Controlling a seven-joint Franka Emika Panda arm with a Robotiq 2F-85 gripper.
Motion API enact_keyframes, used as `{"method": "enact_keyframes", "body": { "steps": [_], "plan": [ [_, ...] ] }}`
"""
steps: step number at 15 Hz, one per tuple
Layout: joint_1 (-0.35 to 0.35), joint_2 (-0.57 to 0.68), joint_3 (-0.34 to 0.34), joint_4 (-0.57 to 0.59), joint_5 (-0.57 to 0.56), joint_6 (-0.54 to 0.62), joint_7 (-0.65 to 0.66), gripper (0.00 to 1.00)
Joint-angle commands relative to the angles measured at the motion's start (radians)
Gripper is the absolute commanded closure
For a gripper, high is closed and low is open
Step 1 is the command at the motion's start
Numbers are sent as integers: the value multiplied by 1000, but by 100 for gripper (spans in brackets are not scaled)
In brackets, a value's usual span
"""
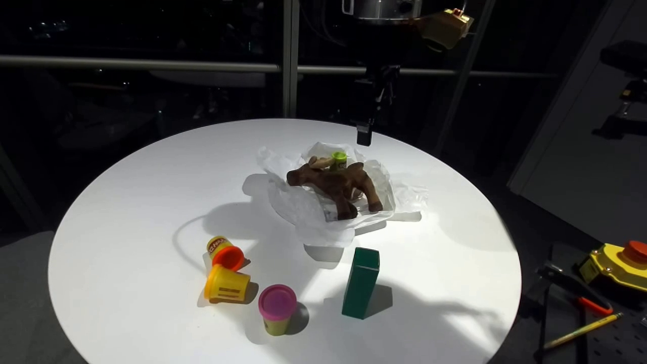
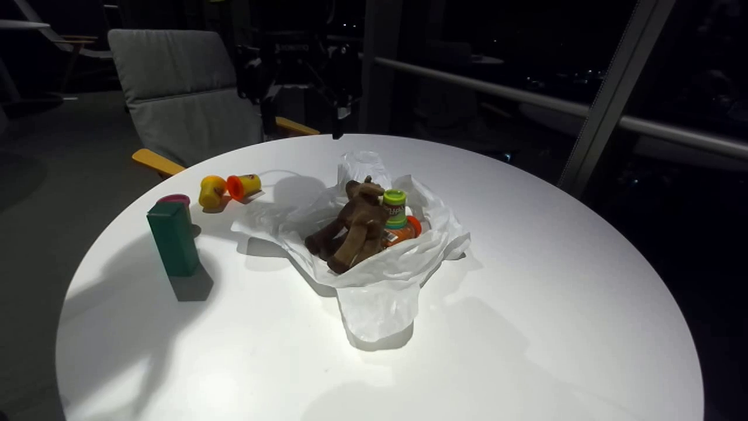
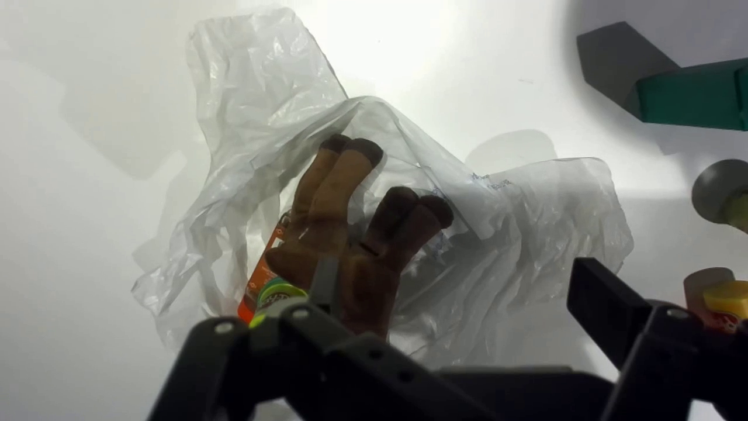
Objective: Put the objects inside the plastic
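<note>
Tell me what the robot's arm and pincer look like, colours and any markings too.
The black, two-fingered pincer has angular linkages with round pale pins and blocky, squared fingertips. Small pale lettering marks its body. In an exterior view, a silver-grey rounded wrist housing shows, with a gold-coloured boxy fitting beside it. The rest of the arm is cropped or lost in darkness.

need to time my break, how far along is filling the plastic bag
Only partly done: the brown plush animal, green-lidded tub and red-lidded orange container sit in the translucent white plastic bag. In hand: nothing; the black gripper hangs open and empty. Left: the dark green rectangular box, magenta-lidded tub, yellow-lidded tub and orange-lidded yellow tub are on the white table, outside the bag.
</note>
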Motion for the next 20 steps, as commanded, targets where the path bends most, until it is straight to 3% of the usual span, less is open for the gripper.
{"method": "enact_keyframes", "body": {
  "steps": [1,7,10,13,17,20],
  "plan": [
    [10,21,14,15,-95,49,100,0],
    [107,82,60,82,-228,46,380,0],
    [167,202,63,205,-286,68,533,0],
    [210,361,33,337,-325,134,607,0],
    [223,552,7,487,-209,288,658,0],
    [202,633,18,576,-63,352,623,0]
  ]
}}
